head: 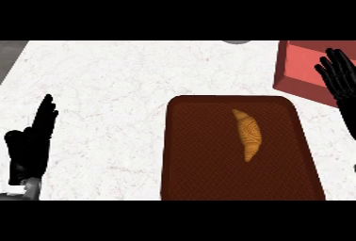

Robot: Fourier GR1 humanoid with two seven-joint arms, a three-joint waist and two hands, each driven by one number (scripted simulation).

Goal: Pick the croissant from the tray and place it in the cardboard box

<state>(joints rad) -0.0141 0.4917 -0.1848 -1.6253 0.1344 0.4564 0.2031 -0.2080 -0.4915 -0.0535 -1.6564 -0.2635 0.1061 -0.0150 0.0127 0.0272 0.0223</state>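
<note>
Head view: croissant [248, 135] on brown tray [201, 160], left hand [28, 150] and right hand [341, 75] both open.

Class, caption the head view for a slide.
Golden croissant on brown rectangular tray; red box far right; black left hand, right hand open.

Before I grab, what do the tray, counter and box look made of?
Tray: dark brown, matte, fine herringbone weave, perhaps wood or wicker. Counter: white with faint veins, marble-like. Box: plain red, flat matte faces, possibly cardboard.
</note>
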